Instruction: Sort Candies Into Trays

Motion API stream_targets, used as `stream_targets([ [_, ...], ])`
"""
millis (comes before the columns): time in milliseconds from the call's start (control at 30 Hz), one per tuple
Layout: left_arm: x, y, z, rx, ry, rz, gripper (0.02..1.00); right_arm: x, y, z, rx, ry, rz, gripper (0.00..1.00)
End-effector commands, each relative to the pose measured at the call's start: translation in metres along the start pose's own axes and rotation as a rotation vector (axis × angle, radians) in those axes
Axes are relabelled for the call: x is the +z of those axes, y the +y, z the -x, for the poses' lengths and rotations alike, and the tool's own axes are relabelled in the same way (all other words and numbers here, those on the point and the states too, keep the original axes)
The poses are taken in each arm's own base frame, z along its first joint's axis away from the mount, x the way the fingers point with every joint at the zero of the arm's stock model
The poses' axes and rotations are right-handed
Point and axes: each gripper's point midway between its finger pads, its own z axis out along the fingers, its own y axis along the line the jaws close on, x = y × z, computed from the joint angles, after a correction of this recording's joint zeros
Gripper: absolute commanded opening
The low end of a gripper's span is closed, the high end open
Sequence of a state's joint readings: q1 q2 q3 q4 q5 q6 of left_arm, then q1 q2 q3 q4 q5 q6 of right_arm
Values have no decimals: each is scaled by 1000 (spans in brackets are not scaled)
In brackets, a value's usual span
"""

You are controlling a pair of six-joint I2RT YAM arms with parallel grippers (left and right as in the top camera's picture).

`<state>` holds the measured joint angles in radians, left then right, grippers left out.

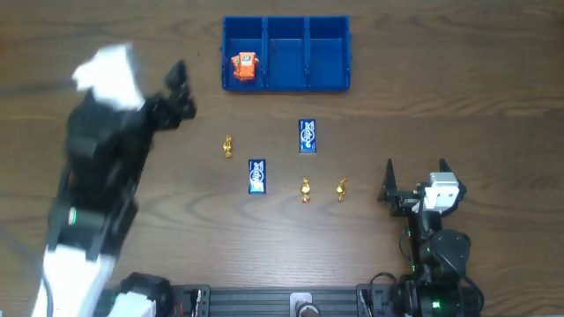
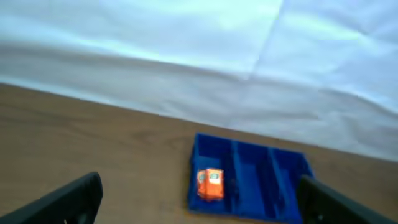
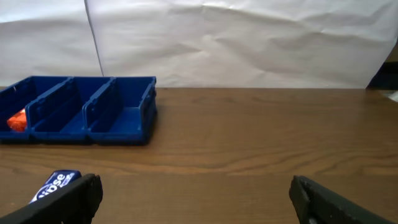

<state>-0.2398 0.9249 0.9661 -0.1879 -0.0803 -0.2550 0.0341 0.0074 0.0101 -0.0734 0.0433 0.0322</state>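
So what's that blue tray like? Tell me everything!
The blue tray looks like plastic. It is a rectangle split by two walls into three open bins side by side. It sits flat on the wooden table, on the far side from the arms. The bin on the left arm's side holds two orange candies, and the other two bins are empty. Only the table and those candies touch it.
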Motion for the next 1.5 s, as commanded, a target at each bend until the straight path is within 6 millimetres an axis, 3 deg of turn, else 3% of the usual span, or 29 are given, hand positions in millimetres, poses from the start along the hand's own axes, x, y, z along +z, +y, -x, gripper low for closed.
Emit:
stream_targets([
  [33, -51, 43, -44, 30, -111, 13, 1000, 0, 1, -1, -15, 2, 4, 998],
  [200, -74, 56, -88, 84, -252, -29, 1000, 0, 1, -1, -15, 2, 4, 998],
  [400, -70, 60, -124, 91, -382, -111, 1000, 0, 1, -1, -15, 2, 4, 998],
  [500, -60, 72, -148, 89, -298, -70, 998, 0, 1, -1, -15, 2, 4, 998],
  [700, -52, 81, -176, 87, -180, -38, 998, 0, 1, -1, -15, 2, 4, 998],
  [800, -49, 89, -203, 85, -68, -10, 998, 0, 1, -1, -15, 2, 4, 998],
  [1500, -49, 89, -202, 85, -73, -8, 998, 0, 0, -1, -15, 1, -3, 998],
])
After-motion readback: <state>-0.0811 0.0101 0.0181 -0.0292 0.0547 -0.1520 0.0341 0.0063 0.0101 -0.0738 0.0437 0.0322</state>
